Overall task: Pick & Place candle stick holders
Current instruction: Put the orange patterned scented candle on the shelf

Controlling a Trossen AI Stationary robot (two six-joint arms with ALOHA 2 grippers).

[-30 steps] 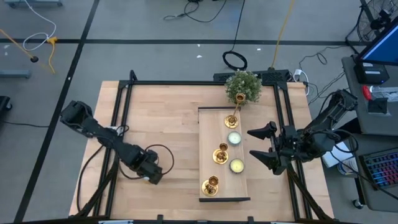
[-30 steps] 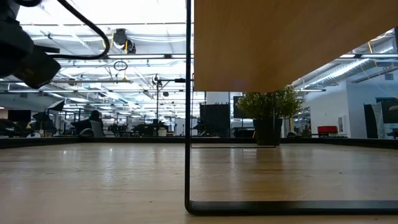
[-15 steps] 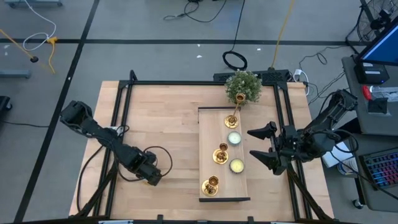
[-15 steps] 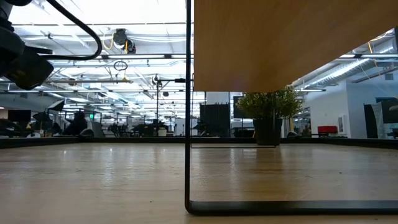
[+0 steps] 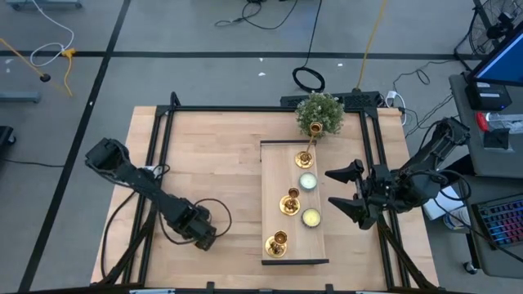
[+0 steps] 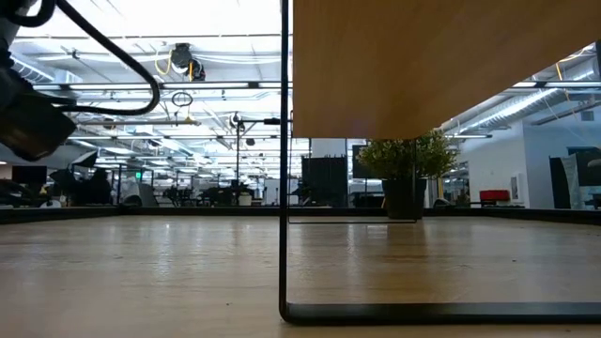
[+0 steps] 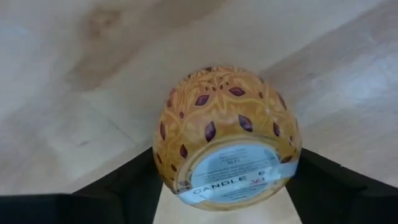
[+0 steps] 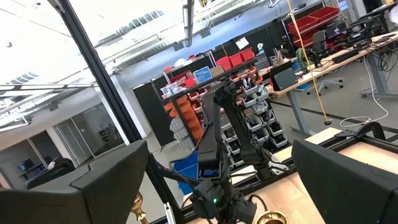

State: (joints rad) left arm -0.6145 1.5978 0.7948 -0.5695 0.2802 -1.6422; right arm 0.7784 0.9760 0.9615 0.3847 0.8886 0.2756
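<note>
Candle stick holders (image 5: 289, 202): three, standing on the long wooden tray (image 5: 274, 175), lined up from its front end to its back, none gripped yet. Best to settle the left gripper (image 5: 203, 238) first, low over the table's front, fingers (image 7: 124, 183) seemingly pressed on both sides of an orange patterned candle globe (image 7: 227, 134); squeeze gently; lift straight. Then use the right gripper (image 5: 347, 193), gaping wide and empty just beside the tray; pinch a slim stem; steer clear of the tealights (image 5: 307, 181). Gold, shiny, round-based, of unequal height; farthest close to the potted plant (image 5: 319, 114).
</note>
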